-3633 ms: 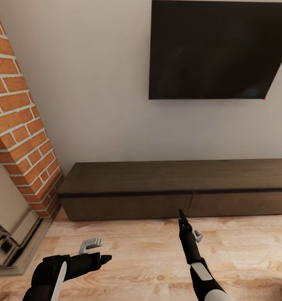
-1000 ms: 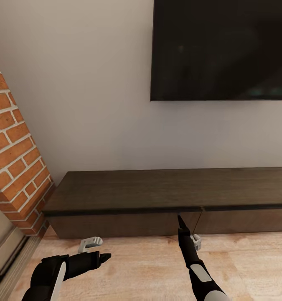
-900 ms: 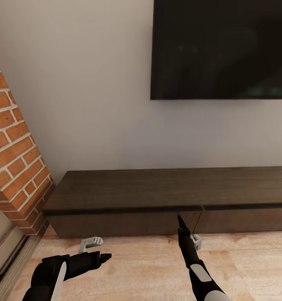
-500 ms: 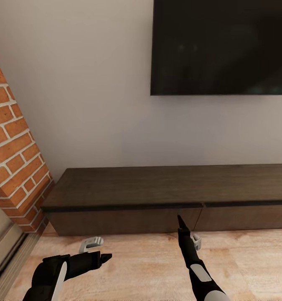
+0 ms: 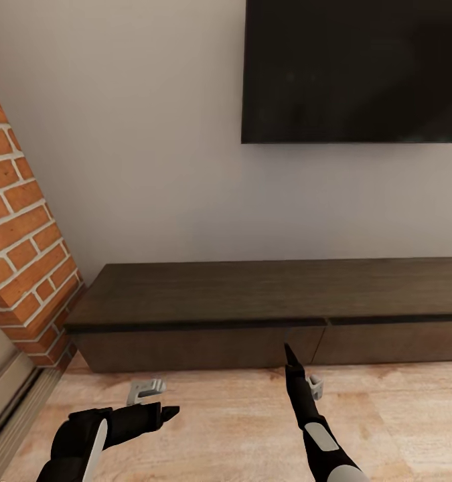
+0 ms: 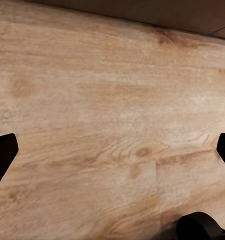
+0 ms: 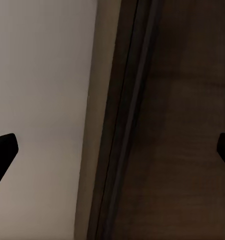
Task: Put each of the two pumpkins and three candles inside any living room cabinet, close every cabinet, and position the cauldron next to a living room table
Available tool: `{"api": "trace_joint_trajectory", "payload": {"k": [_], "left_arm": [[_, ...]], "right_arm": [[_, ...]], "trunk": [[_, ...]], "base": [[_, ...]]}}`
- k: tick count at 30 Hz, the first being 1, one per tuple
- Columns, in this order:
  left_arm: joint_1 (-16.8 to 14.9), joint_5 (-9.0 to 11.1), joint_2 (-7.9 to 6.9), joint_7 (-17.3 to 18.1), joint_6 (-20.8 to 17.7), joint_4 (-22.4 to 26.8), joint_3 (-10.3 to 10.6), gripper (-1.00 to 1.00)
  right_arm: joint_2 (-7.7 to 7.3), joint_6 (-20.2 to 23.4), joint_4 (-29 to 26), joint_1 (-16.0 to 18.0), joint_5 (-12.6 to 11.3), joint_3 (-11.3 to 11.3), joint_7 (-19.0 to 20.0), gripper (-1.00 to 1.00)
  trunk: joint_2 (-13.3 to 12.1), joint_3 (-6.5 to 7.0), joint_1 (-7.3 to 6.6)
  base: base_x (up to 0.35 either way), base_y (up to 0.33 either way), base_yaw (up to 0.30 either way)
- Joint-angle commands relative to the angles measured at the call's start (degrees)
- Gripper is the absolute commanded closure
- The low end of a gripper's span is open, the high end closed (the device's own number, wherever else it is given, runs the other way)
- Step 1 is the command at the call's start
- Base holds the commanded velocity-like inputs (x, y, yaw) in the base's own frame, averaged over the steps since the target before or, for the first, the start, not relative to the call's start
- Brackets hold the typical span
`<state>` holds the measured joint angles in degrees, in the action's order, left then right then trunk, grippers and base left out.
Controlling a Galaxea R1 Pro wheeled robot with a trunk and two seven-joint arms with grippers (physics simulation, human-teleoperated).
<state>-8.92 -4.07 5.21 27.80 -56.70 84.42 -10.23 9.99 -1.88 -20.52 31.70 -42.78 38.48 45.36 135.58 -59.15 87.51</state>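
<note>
The cabinet [image 5: 252, 301] is a long, low, dark brown unit against the wall, and both drawer fronts that show are shut. My right gripper [image 5: 290, 353] points at the left one of those two fronts from just short of it. It is open and empty, and in the right wrist view the right gripper [image 7: 112, 150] faces the cabinet's edge [image 7: 142, 120]. My left gripper [image 5: 165, 413] hovers low over the wood floor, open and empty; the left gripper [image 6: 112, 152] looks down at bare planks. The pumpkins, candles and cauldron are out of view.
A large black TV [image 5: 353, 67] hangs on the grey wall above the cabinet. A red brick fireplace column [image 5: 21, 234] stands at the left, close to the cabinet's left end. Light wood floor [image 5: 219, 428] lies between me and the cabinet.
The whole picture has shifted: the cabinet and TV now sit slightly higher in the view, so the camera moved. Both arms hold the same pose and both grippers stay open.
</note>
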Motion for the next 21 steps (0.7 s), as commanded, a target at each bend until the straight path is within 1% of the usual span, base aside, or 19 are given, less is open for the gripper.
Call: {"api": "trace_joint_trajectory", "payload": {"k": [1, 12, 21], "left_arm": [[-0.04, -0.41, 0.06, 0.5, -0.25, 0.05, -0.14, -1.0], [-0.04, -0.39, 0.06, 0.5, -0.25, 0.05, -0.14, -1.0], [-0.04, -0.22, 0.06, 0.6, -0.25, 0.05, -0.37, -1.0]], "right_arm": [[0.01, -0.26, 0.03, 0.03, -0.29, -0.06, 0.26, -1.0], [0.01, -0.4, -0.03, 0.03, -0.02, -0.24, 0.52, -1.0], [0.01, -0.46, -0.04, 0.03, 0.14, -0.33, 0.47, -1.0]], "trunk": [[0.44, -0.23, 0.21], [4.85, -2.21, 2.63], [4.85, -2.21, 2.63]], "base": [[0.0, 0.0, 0.0], [0.0, 0.0, 0.0], [0.003, 0.0, 0.0]]}}
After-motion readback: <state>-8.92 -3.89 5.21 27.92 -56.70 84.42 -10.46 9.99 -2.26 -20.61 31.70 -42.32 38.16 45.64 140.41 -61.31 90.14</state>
